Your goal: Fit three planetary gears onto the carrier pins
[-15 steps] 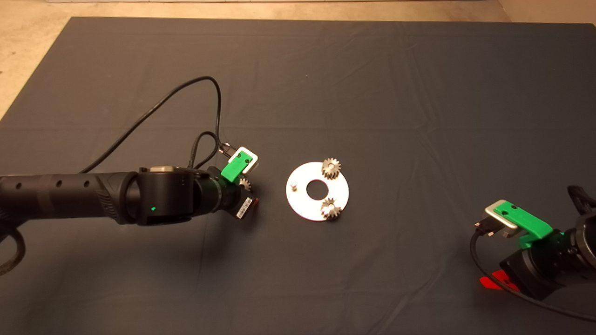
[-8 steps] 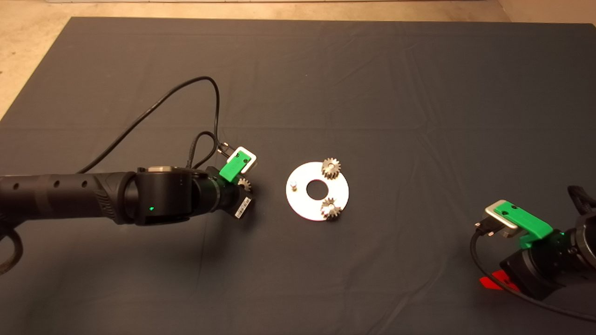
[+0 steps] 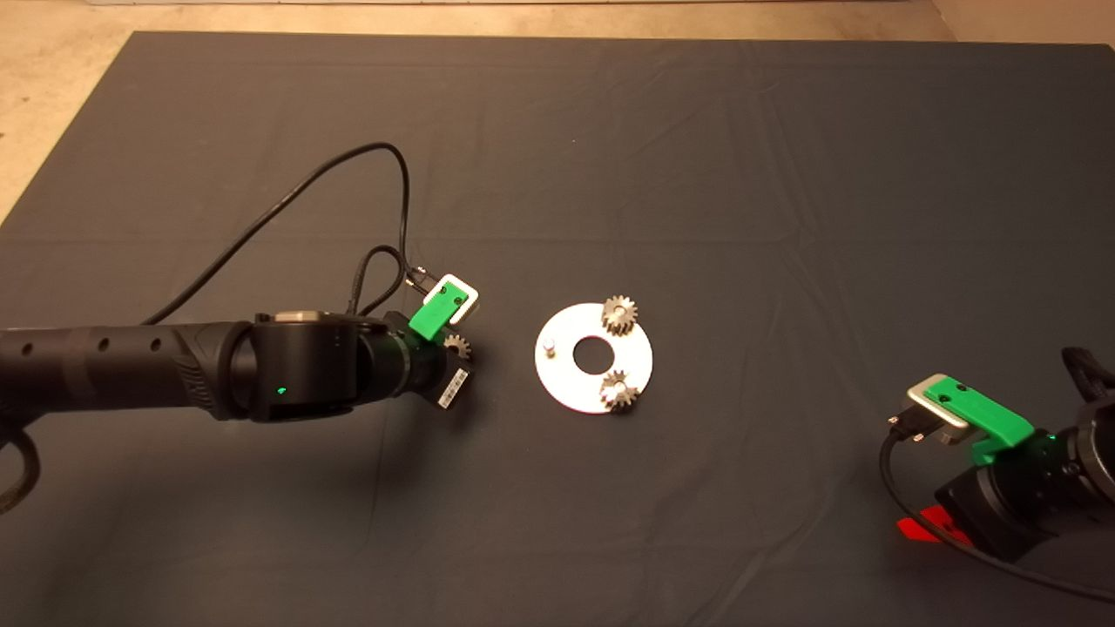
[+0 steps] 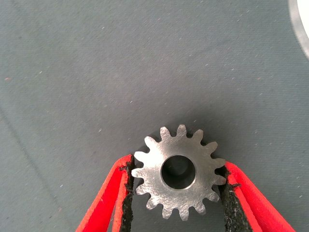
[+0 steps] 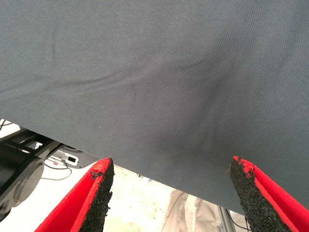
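The shiny silver disc (image 3: 564, 380) lies mid-mat. Two planetary gears (image 3: 619, 314) (image 3: 618, 390) sit on its far-right and near-right carrier pins. The left carrier pin (image 3: 550, 348) stands bare. A third planetary gear (image 4: 178, 171) lies flat on the mat left of the disc, and it also shows as the gear (image 3: 456, 347) in the head view. My left gripper (image 3: 453, 364) is down over it. Its black pads (image 4: 128, 193) press the teeth on both sides, so my left gripper (image 4: 176, 165) is shut on this gear. My right gripper (image 3: 923, 525) is parked at the lower right, and the wrist view shows this right gripper (image 5: 171, 166) open with nothing between its fingers.
A black cable (image 3: 287, 205) loops up from the left wrist over the mat. The disc's rim (image 4: 301, 24) shows at the corner of the left wrist view. Beyond the mat's edge (image 5: 145, 176) the right wrist view shows the floor.
The left gripper's fingers have drawn in onto the gear; the red fingertip seen beside the wrist a second ago no longer shows. The right arm has not moved.
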### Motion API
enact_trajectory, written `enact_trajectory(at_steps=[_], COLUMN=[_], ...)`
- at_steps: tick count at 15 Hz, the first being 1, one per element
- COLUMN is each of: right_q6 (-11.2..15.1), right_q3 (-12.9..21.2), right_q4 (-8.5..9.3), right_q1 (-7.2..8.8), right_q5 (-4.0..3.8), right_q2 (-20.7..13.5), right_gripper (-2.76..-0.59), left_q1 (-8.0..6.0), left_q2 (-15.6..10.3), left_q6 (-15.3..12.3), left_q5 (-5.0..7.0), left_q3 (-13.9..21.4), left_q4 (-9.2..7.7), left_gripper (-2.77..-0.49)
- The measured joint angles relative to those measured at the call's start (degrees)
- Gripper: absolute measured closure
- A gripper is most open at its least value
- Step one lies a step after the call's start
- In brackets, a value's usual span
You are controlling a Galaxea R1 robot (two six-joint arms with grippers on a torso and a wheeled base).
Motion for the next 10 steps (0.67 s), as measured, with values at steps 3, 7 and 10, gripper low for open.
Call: enact_trajectory(at_steps=[3,7,10], right_q6=[0.0,0.0,0.0], right_q3=[0.0,0.0,0.0], right_q4=[0.02,0.05,0.05], right_q1=[0.0,0.0,0.0], right_q5=[0.0,-0.01,0.0], right_q2=[0.0,0.0,0.0], right_gripper=[-1.76,-1.76,-1.76], left_q1=[0.01,0.01,-0.02], left_q2=[-0.7,-1.7,-1.2], left_q6=[0.5,0.9,0.8], left_q5=[0.21,1.15,3.61], left_q3=[0.9,3.9,9.4], left_q4=[-0.05,-0.07,-0.11], left_gripper=[-0.99,-0.93,-0.88])
